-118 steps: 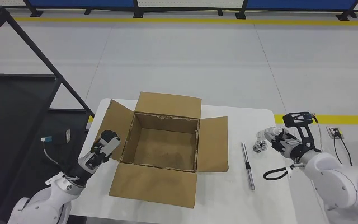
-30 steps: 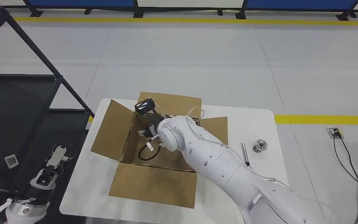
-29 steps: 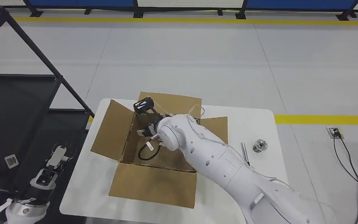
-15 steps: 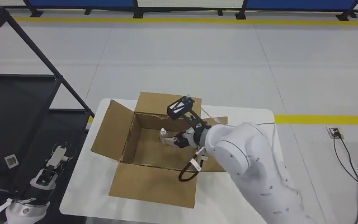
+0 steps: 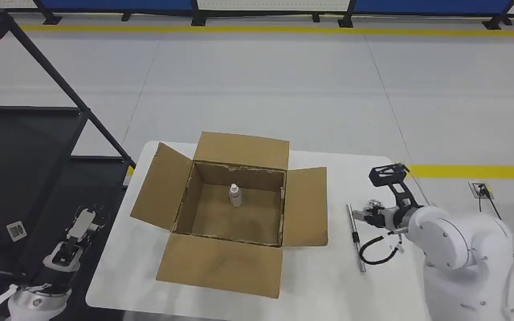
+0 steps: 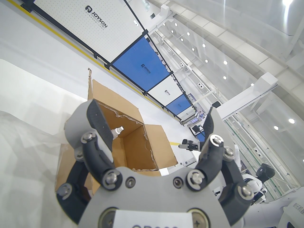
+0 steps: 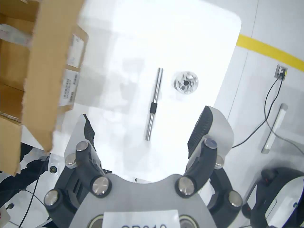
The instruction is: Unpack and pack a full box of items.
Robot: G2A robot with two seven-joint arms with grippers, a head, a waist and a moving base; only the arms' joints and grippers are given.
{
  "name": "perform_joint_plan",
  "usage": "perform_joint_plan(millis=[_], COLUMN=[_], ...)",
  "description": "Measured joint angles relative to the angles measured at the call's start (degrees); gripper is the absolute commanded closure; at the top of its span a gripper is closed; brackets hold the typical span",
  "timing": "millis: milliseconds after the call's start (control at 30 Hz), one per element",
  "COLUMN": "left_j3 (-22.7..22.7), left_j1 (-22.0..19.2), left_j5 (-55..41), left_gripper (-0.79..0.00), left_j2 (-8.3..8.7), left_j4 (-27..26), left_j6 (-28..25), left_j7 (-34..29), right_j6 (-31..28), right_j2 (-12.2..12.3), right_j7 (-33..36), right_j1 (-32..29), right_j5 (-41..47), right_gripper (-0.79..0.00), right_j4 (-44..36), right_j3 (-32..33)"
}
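Since the frame half a second earlier, the right arm has left the box [image 5: 233, 213] and now sits at the right edge of the frame, over the right end of the table [image 5: 337, 277]. The bottle [image 5: 234, 195] it carried now stands upright inside the box, near the wall toward the top of the frame. The box was empty four seconds ago. The left claw [image 5: 80, 221], then at the left flap, is now off the table at lower left.

**Handling**
- Rod [image 7: 154, 104]: it appears to be polished metal, stiff, thin and slippery. It lies flat on the table right of the box and is likely to roll. Grip it across the shaft at the dark band near mid-length, so that it hangs balanced.
- Disc [image 7: 185, 82]: a small metal part lying just beside the rod, apart from it. It is probably dense for its size. Grip it across the rim.
- Bottle [image 6: 117, 130]: probably light plastic, tall and narrow, so it tips easily. Keep later items clear of it.

**Claws**
- Right claw [image 7: 147, 119]: jaws wide apart, holding nothing and touching nothing. It hangs above the rod and disc.
- Left claw [image 6: 152, 111]: jaws wide apart and empty, pointing toward the box from well outside it.
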Motion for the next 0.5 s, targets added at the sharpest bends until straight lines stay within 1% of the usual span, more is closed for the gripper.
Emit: perform_joint_plan(millis=[133,167,200,233,300,400,467,500], left_j3=[0.00,0.00,0.00,0.00,0.00,0.00,0.00,0.00], left_j1=[0.00,0.00,0.00,0.00,0.00,0.00,0.00,0.00], left_j5=[0.00,0.00,0.00,0.00,0.00,0.00,0.00,0.00], left_gripper=[-0.785,-0.785,-0.785,-0.785,-0.785,-0.785,-0.785,-0.785], left_j2=[0.00,0.00,0.00,0.00,0.00,0.00,0.00,0.00], left_j4=[0.00,0.00,0.00,0.00,0.00,0.00,0.00,0.00], left_j6=[0.00,0.00,0.00,0.00,0.00,0.00,0.00,0.00], left_j7=[0.00,0.00,0.00,0.00,0.00,0.00,0.00,0.00], right_j6=[-0.95,-1.15,-1.26,-1.30,-1.21,-0.72,-0.10,0.38], right_j2=[0.38,0.43,0.48,0.49,0.53,0.53,0.53,0.52], right_j7=[-0.27,-0.68,-1.41,-1.92,-2.82,-4.39,-5.74,-6.57], right_j1=[0.60,0.97,1.43,1.72,2.37,3.29,3.77,4.08], right_j5=[-2.03,-1.69,-1.29,-0.80,-0.73,-0.89,-1.47,-1.86], right_gripper=[-0.782,-0.699,-0.640,-0.603,-0.585,-0.514,-0.517,-0.489], right_j4=[7.76,9.65,12.04,13.69,17.07,21.00,22.98,24.14], right_j3=[-1.04,-1.24,-1.53,-1.82,-2.73,-4.19,-5.03,-5.62])
